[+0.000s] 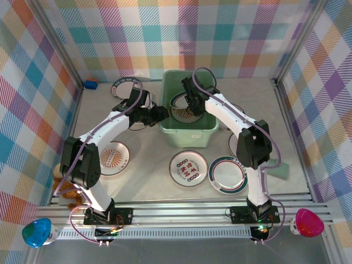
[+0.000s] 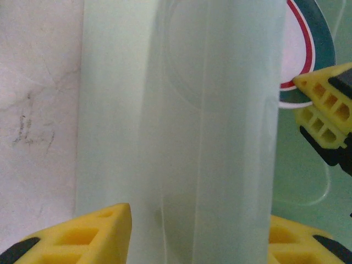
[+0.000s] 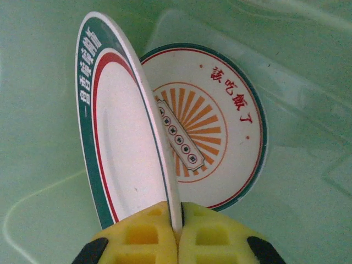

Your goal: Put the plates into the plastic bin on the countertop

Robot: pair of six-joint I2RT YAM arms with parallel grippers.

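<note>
1. Clenched in right gripper [image 3: 177, 231]: green-rimmed plate [image 3: 118, 137], held on edge inside plastic bin [image 3: 308, 82].
2. Flat on bin's floor: sunburst plate [image 3: 220, 126].
3. Straddling bin's wall: left gripper [image 2: 201, 220], clamped or loose, cannot tell.

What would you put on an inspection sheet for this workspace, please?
Surface: beige countertop, faint scuffs beside the bin.
Job's things: plastic bin holds a sunburst plate lying flat; several loose plates lie outside it.
Clutter: small blue object back-left; brownish item near-left, unidentifiable.
Grippers: left gripper astride the bin's left wall, grip unclear; right gripper shut on a green-rimmed plate, on edge inside the bin.
Cables: purple cables along both arms.
Surroundings: plaid walls, metal rail, blue dome and pink dome at the near corners.
</note>
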